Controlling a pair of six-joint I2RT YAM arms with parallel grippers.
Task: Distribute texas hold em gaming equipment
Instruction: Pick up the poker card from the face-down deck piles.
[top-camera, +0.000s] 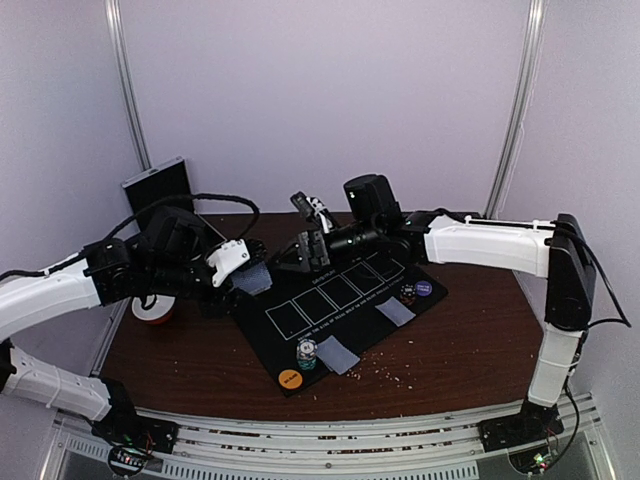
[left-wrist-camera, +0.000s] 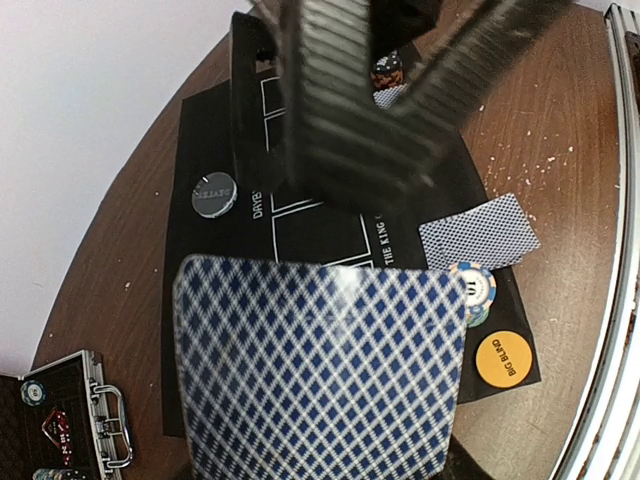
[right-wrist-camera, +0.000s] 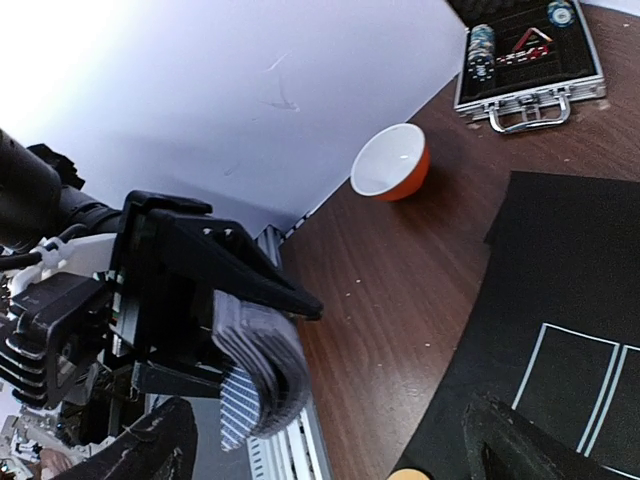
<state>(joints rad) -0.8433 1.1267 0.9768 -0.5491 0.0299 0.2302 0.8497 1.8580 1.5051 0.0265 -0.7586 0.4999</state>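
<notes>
The orange disc (left-wrist-camera: 502, 362) reads "BIG BLIND"; the mat (left-wrist-camera: 215, 130) print partly reads "THE KING". The left gripper (top-camera: 243, 268) clamps the deck of cards (left-wrist-camera: 320, 370), blue-and-white diamond backs, above the mat's left corner. The right gripper (top-camera: 296, 260), jaws wide, faces the deck from just beside it, not touching.
</notes>
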